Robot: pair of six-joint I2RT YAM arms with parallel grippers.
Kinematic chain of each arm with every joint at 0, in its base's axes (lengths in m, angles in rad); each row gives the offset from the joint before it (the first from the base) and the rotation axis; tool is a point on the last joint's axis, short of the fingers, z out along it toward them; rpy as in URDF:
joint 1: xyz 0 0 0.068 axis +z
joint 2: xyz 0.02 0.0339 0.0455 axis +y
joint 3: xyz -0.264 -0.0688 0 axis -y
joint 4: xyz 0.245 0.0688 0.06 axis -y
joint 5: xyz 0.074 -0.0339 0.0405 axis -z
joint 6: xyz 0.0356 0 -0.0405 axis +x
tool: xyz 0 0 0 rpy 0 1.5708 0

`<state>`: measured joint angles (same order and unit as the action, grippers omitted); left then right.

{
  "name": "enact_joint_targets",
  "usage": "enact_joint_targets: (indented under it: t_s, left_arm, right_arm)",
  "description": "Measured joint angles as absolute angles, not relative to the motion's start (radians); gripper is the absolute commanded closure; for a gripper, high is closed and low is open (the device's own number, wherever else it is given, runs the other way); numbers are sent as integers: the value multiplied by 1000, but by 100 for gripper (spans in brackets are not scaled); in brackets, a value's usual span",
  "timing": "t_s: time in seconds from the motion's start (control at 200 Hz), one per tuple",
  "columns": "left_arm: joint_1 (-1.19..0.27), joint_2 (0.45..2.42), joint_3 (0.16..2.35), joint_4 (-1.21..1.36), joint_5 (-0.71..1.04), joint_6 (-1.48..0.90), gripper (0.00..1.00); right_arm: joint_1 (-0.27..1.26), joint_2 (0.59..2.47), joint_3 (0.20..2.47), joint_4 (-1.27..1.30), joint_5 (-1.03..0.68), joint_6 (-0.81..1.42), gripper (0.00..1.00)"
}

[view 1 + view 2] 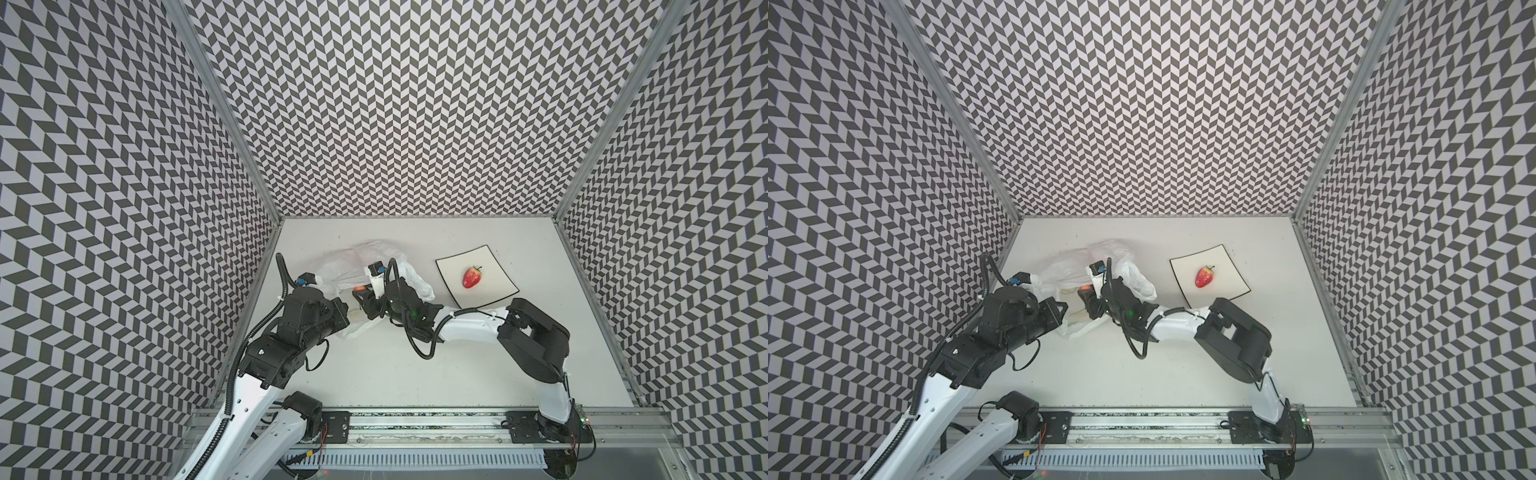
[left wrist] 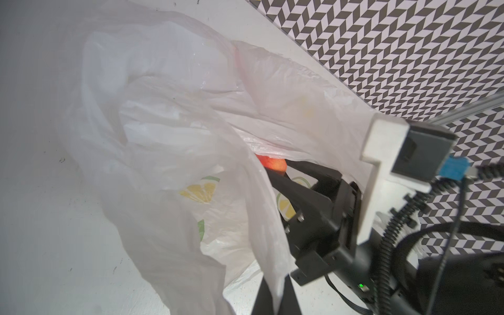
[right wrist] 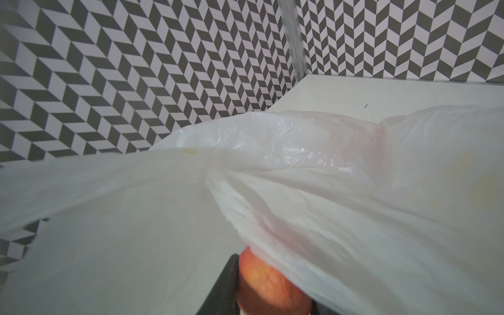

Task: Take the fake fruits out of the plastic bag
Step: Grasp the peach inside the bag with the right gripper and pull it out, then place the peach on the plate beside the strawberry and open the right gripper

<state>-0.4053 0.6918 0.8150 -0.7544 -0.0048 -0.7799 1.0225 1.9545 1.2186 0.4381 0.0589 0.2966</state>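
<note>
My left gripper (image 2: 276, 289) is clamped shut on a gathered fold of the plastic bag (image 2: 163, 122), with the thin film pinched flat between its two black fingers (image 2: 261, 297). The bag is translucent white and full of sharp creases and soft billows. A flat yellow lemon-slice print (image 2: 199, 192) shows through one wall.

My right gripper (image 2: 278, 167) reaches into the bag's mouth and is closed around a peach-like fruit (image 3: 268, 281). The fruit is round and glossy, red-orange mottled with yellow. A matte black finger presses on each side of it, and a crinkled sheet of the bag drapes over part of it.

In both top views the bag (image 1: 353, 266) lies left of centre on the smooth white surface (image 1: 415, 365) as a crumpled, shiny heap. The held fruit (image 1: 360, 287) shows as a small orange spot at the bag's lower edge, between my two arms.

Just right of the bag sits a square white plate (image 1: 494, 274) with a thin black rim and slightly curved-in sides. It is turned slightly in the frame. One strawberry (image 1: 472, 277) lies on its middle, red and glossy, with its green top pointing to the upper right. I cannot make out any other fruit inside the bag.
</note>
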Motion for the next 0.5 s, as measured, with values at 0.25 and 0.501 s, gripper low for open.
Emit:
enact_joint_targets:
  t_s: [0.25,0.501]
  left_arm:
    - [-405,680,790,-703,-13,-809,100]
    - [-405,659,755,-659,-13,-827,100]
  right_arm:
    - [1021,1707,1045,271,-35,252,70]
    - [1005,1393,911,89,-45,235,69]
